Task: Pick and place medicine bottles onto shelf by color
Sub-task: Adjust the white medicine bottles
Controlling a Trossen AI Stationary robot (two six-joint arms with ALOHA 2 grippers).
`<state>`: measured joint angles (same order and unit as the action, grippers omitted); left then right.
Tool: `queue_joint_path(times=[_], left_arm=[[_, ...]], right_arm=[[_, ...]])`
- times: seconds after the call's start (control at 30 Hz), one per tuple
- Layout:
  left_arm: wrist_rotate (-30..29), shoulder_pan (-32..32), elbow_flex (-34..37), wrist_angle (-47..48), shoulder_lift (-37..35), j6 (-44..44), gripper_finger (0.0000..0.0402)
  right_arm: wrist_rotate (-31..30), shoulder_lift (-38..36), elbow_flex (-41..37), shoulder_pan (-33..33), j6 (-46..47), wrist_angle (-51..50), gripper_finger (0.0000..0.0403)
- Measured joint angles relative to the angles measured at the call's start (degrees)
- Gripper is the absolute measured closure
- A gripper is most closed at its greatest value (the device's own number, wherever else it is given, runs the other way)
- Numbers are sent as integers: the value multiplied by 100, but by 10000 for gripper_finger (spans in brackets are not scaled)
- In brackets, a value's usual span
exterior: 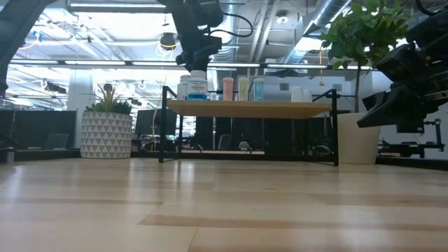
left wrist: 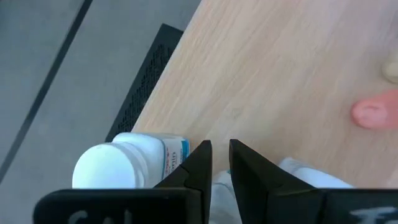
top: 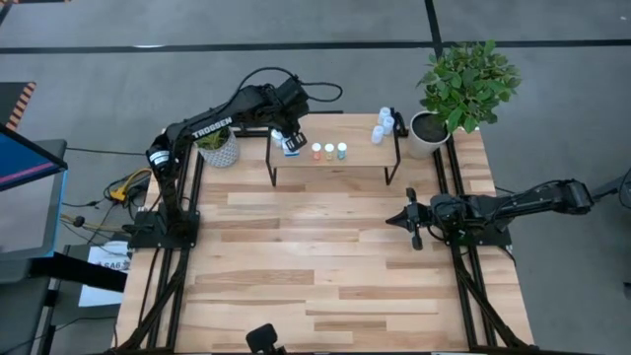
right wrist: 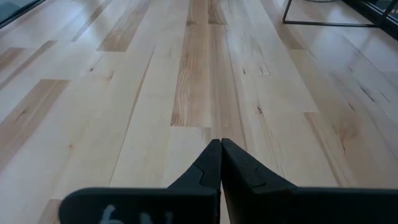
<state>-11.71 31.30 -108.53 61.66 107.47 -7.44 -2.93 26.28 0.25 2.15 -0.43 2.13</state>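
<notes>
The shelf stands at the table's far side. Two larger white bottles stand on its left end. Small bottles coloured orange-red, yellow and teal stand in a row at its middle. Pale bottles stand at its right end. My left gripper hovers right over one white bottle, its fingers almost shut with a narrow gap; the other white bottle stands beside it. My right gripper is shut and empty, low over the table's right side. My left gripper points down right over the cap of a white bottle that stands upright on the shelf's left end. The gap between its fingers is narrower than the cap. The fingers hide the cap, so I cannot tell whether they touch it.
A patterned pot with a small plant stands left of the shelf. A white pot with a leafy plant stands right of it. The wide tabletop in front of the shelf is bare wood.
</notes>
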Motion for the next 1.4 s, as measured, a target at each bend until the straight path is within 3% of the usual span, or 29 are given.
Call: queue_joint_path(times=[0.27, 0.47, 0.87, 1.4], left_arm=[[-253, -141, -348, 28, -23, -80, 359], [-100, -340, -572, 193, -25, -153, 359], [-100, -728, -575, 587, 42, 57, 359], [-174, -757, -393, 1217, 53, 542, 359]], right_arm=[[-1, 0, 0, 0, -2, 1, 375], [-1, 0, 0, 0, -1, 0, 374], [-3, -2, 0, 0, 0, 1, 374], [-6, -1, 0, 1, -1, 2, 376]])
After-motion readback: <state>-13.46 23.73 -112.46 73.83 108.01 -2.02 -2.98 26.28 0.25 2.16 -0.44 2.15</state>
